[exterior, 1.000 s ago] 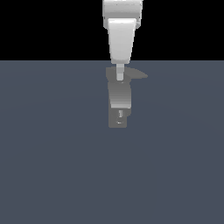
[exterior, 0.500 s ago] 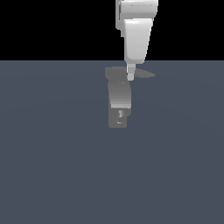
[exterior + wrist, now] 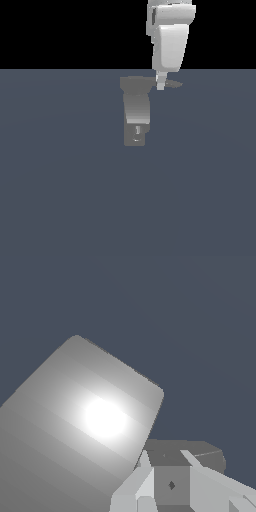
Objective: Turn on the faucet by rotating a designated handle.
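A flat slate-blue floor (image 3: 60, 190) fills the lower part of the exterior view, meeting a black backdrop at a straight horizon. The white robot arm (image 3: 170, 40) comes down from the top edge, a little to the exterior view's right of centre.

The small grey metallic faucet (image 3: 136, 112) stands near the middle of the scene, its curved body running toward the camera and ending in a boxy end with a small round hole. From its top the thin, flat dark-grey handle (image 3: 172, 84) sticks out sideways, its long axis level and its tapered tip pointing to the exterior view's right.

The white gripper (image 3: 161, 82) reaches the handle near its root, just beside the faucet's top. From this side the fingers overlap, so their spread cannot be told.

The wrist view adds what the exterior view hides: two pale fingers (image 3: 145, 476) set apart, a dark grey part between them, and the faucet's broad shiny body (image 3: 85, 426) close alongside.
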